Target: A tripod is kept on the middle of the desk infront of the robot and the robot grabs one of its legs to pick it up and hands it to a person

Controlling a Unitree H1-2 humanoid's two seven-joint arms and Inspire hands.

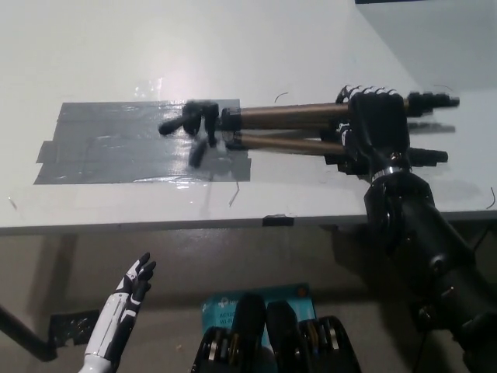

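Observation:
A tripod with bronze legs and a black head lies folded on its side across the white desk, head toward the left over a grey tape patch. My black right hand sits on top of the legs near their foot end, fingers curled down over the upper leg and closing around it. The tripod head is blurred. My white left hand hangs open below the desk edge at the lower left, far from the tripod.
The desk's front edge runs across the middle of the view. A blue box lies on the floor below it. A darker surface shows at the top right corner.

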